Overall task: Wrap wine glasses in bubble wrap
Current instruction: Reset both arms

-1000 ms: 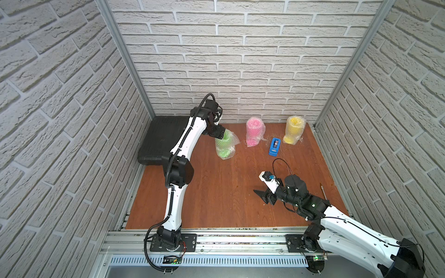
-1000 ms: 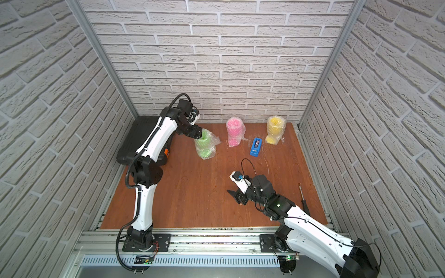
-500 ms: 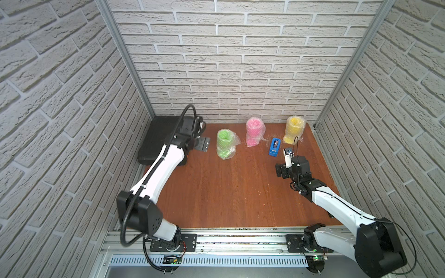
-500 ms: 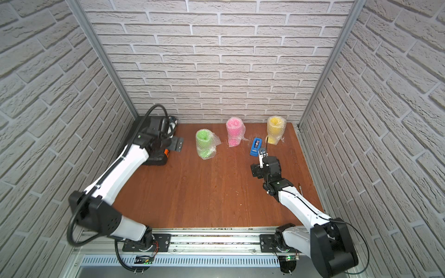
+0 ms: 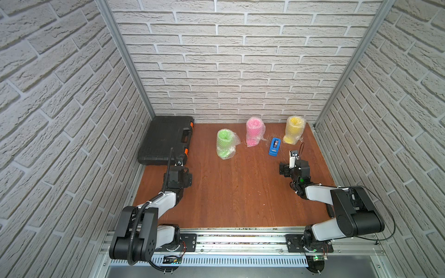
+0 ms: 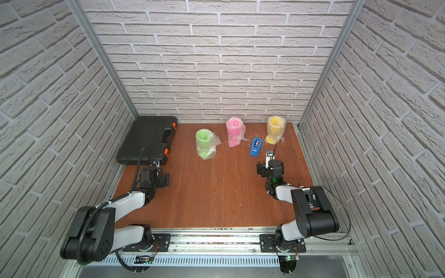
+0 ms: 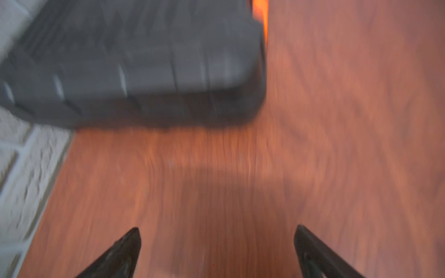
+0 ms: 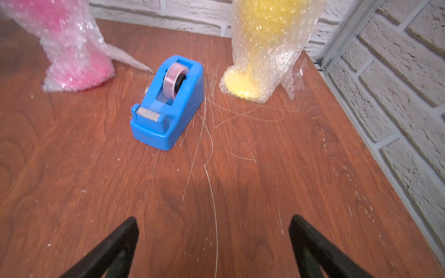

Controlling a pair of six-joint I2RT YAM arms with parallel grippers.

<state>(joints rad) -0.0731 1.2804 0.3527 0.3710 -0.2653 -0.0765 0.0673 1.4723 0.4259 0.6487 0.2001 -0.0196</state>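
Your left gripper (image 7: 216, 229) and right gripper (image 8: 213, 219) are hanging spread and empty. The neon green plastic goblet (image 5: 225, 144), hot pink plastic goblet (image 5: 254, 131) and neon yellow plastic goblet (image 5: 293, 130) are standing by the back wall (image 5: 240, 72), sleeved in clear bubble wrap (image 8: 286, 72). They are probably light, tippy and slippery, so pinch mid-bowl.

I find no text, label, brand, number or sign that I can read. The blue tape dispenser (image 8: 166, 106) near the table's far right corner has plain faces. The bubble wrap (image 8: 286, 62) is clear, with no print. The black case (image 5: 166, 139) in the far left corner is blurred in my left wrist view. The small module (image 5: 171, 259) on the front rail is too small to read.
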